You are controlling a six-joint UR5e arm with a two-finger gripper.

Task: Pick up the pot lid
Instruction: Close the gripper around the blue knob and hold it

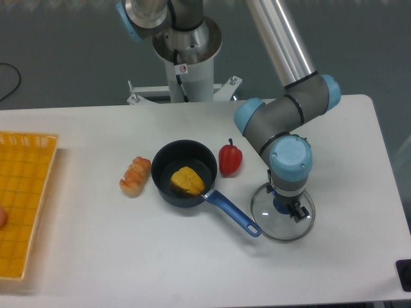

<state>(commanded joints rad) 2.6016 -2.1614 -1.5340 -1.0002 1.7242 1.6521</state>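
Pot lid, qty 1: under our end effector, blue knob btwn fingers; pinched or spread, we can't tell

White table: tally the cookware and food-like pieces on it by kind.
Black pan with blue handle: 1
Clear round lid with blue knob: 1
Red pepper-like piece: 1
Orange-brown bread-like piece: 1
Yellow piece in the pan: 1
Total: 5
Green bit behind the arm: too hidden to count.
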